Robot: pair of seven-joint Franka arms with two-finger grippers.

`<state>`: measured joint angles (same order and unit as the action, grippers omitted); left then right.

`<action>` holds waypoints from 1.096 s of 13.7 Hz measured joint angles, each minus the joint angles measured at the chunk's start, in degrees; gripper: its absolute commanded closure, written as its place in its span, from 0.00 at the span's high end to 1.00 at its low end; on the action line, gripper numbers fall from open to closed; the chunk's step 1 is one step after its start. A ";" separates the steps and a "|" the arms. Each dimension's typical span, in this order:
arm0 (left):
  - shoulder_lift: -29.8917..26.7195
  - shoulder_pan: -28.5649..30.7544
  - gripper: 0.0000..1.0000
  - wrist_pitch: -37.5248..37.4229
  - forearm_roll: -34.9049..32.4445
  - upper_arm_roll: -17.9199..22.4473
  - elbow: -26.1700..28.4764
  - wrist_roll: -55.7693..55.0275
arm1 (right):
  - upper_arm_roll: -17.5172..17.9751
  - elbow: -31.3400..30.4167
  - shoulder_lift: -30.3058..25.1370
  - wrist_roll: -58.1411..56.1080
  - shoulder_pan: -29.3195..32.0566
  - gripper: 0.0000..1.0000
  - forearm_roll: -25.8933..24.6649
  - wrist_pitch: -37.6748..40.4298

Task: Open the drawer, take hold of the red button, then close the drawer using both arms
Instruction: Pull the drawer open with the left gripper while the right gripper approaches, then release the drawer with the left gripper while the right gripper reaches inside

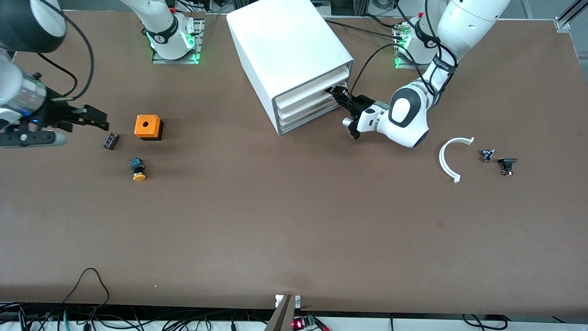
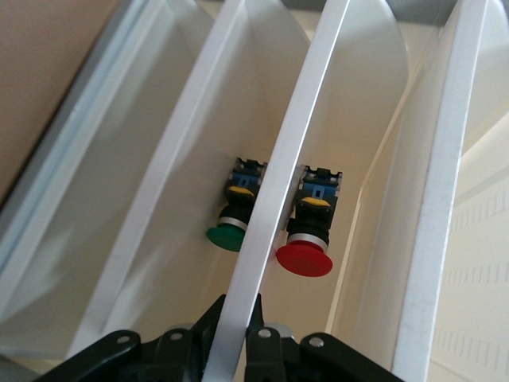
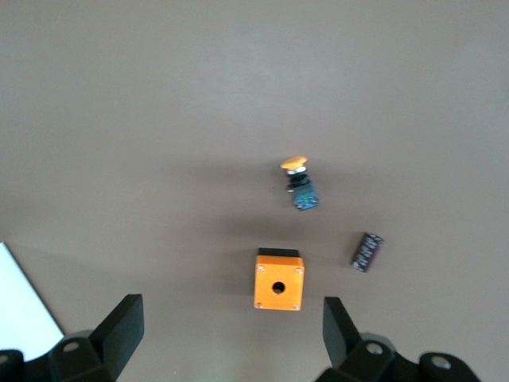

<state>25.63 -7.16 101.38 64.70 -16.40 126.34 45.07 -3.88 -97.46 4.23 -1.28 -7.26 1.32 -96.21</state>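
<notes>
The brown, matte counter (image 1: 285, 220) carries a white boxy cabinet (image 1: 289, 50) of smooth plastic, standing toward the robots' bases, with four shallow drawers stacked in its open face. The left arm (image 1: 441, 59) reaches in from its end of the counter, and the left tool (image 1: 339, 95) sits at the front lip of the drawer (image 1: 308, 97), the second one down as far as the front view shows. In the left wrist view its two black fingers (image 2: 208, 333) stand narrow on either side of the thin white front edge (image 2: 270, 231), seemingly pinching it. Inside that drawer lies the button (image 2: 306, 239), a round red cap on a black blocky body; a green-capped button (image 2: 231, 223) lies in the neighbouring drawer. The right arm (image 1: 18, 82) waits with the right tool (image 1: 94, 117) spread wide over the counter near an orange cube with a hole (image 1: 148, 127), a small dark block (image 1: 111, 140) and an orange-capped button (image 1: 137, 169). A white curved strip (image 1: 450, 158) and two little dark parts (image 1: 498, 160) lie toward the left arm's end. The drawer looks light and stiff but slick, so the thin lip is the place to hold, pulling straight. The button looks hard, light and liable to roll on its cap; the squarer black body should offer flatter faces than the smooth round cap.
</notes>
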 measured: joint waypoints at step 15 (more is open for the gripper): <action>-3.45 5.11 1.00 15.97 -0.02 8.17 -4.72 0.24 | 6.83 12.36 20.02 -17.24 -20.62 1.00 2.90 -16.89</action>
<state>22.18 -2.05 117.35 64.68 -8.23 121.62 45.30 2.95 -85.11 24.25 -18.51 -27.88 4.22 -113.10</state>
